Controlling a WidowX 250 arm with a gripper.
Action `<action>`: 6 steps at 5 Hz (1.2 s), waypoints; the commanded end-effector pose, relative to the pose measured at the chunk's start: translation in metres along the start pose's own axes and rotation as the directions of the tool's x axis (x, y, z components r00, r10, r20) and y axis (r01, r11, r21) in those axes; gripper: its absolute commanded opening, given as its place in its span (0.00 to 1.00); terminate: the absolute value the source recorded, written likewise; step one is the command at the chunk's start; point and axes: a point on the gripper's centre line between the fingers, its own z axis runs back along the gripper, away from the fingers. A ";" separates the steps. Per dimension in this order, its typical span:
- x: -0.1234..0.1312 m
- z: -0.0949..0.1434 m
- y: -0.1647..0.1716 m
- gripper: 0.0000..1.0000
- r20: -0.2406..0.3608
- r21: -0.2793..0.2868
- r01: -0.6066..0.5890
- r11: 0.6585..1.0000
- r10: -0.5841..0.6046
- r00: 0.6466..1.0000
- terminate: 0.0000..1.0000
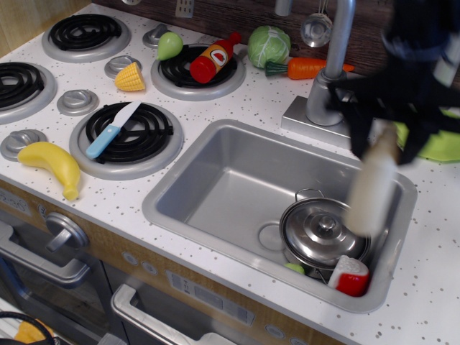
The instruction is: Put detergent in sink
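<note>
Clearly blurred, the hand (pixel 381 126) gripped the detergent (pixel 371 188) by its neck, its dark fingers closed around the top of the cream-white bottle. The bottle hung clear of everything, tilted a little, its base lowest, over the right part of the sink (pixel 230 180). Its lower end appeared in front of the lidded steel pot (pixel 323 231), at about 2 o'clock from the pot's knob (whether it touched the lid could not be told through the blur). A red and white toy piece (pixel 350 277) lay at the pot's 5 o'clock, against the sink's front wall. The faucet (pixel 327 79) stood at 12 o'clock of the basin, on the speckled white bench (pixel 259 100). A green plate (pixel 438 144) lay at 3 o'clock of the hand, partly hidden by it. Farther off, at the sink's 9 to 11 o'clock, a blue-handled knife (pixel 113 130) rested on a burner, a banana (pixel 52 165) lay near the front edge, and a ketchup bottle (pixel 213 57) sat on another burner. A cabbage (pixel 269 44) and a carrot (pixel 303 68) lay beside the faucet's 10 o'clock.
</note>
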 end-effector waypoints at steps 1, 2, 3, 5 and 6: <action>0.034 0.032 0.060 0.00 0.097 0.086 0.153 0.985 -0.161 0.982 0.00; 0.047 0.009 0.108 0.00 0.163 0.084 0.249 0.965 -0.260 0.952 0.00; 0.052 -0.022 0.130 0.00 0.193 0.041 0.301 0.953 -0.303 0.933 0.00; 0.046 -0.071 0.139 0.00 0.201 -0.053 0.340 0.939 -0.324 0.924 0.00; 0.041 -0.084 0.138 0.00 0.240 -0.014 0.359 0.933 -0.346 0.907 0.00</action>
